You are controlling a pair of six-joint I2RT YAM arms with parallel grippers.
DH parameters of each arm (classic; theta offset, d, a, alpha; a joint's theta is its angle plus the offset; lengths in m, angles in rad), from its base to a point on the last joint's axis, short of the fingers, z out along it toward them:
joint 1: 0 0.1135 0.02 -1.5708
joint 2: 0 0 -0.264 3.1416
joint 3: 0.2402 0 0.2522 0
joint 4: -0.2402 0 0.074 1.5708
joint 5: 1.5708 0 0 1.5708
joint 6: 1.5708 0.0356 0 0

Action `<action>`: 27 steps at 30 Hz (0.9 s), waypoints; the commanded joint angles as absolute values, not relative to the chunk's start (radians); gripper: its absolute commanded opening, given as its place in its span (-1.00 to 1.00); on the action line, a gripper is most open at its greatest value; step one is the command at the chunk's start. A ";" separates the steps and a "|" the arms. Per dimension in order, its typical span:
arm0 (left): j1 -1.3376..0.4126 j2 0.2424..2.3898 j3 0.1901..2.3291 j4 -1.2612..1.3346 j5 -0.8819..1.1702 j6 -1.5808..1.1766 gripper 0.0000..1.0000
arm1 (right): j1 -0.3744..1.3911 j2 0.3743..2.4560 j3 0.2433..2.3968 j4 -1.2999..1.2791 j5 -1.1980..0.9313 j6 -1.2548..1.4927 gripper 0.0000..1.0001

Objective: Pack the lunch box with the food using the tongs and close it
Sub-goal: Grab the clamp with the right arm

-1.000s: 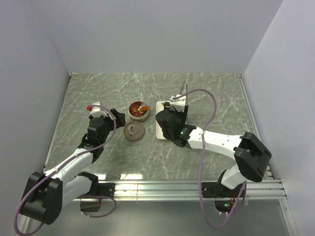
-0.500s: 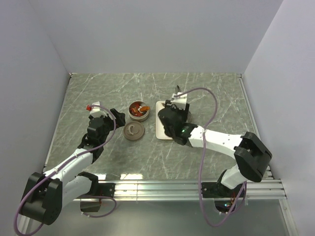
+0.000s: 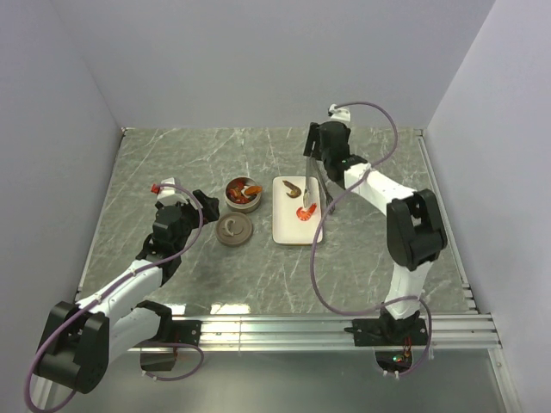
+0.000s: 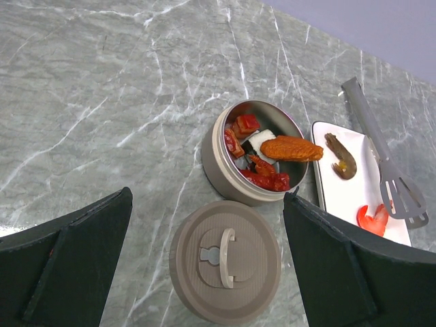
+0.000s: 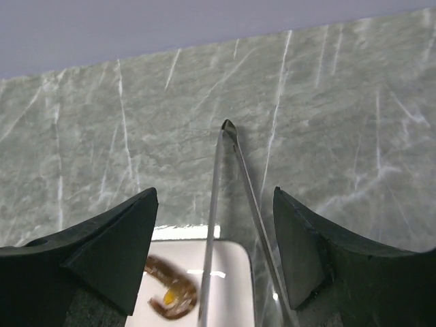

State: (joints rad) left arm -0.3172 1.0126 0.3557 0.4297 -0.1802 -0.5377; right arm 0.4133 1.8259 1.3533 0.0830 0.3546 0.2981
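Observation:
The lunch box stands open, with red and orange food pieces and a white cube in it. Its lid lies flat just in front of it. A shrimp and a red piece lie on the white plate. The tongs rest along the plate's right side. My right gripper is open above the tongs, apart from both arms. My left gripper hangs open to the left of the lid.
Grey walls enclose the marble table on three sides. A small red-capped thing sits by the left arm's wrist. The right arm's purple cable loops above the back right of the table.
My right arm has swung from over the plate's back right part round to the back of the table, and its jaws have widened above the tongs. The left arm has not moved.

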 commanded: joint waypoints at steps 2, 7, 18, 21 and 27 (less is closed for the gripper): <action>-0.311 1.020 0.377 0.468 -0.176 -0.534 0.99 | 0.333 1.930 1.457 0.011 0.132 0.299 0.51; -0.311 1.028 0.380 0.465 -0.176 -0.537 0.99 | 0.292 2.035 1.506 -0.018 0.040 0.304 0.52; -0.311 1.032 0.383 0.463 -0.181 -0.535 0.99 | 0.273 2.170 1.661 -0.156 -0.074 0.307 0.53; -0.311 1.032 0.383 0.463 -0.181 -0.535 0.99 | 0.273 2.203 1.707 -0.204 -0.084 0.308 0.53; -0.311 1.032 0.383 0.462 -0.179 -0.535 0.99 | 0.275 2.249 1.778 -0.302 -0.081 0.307 0.49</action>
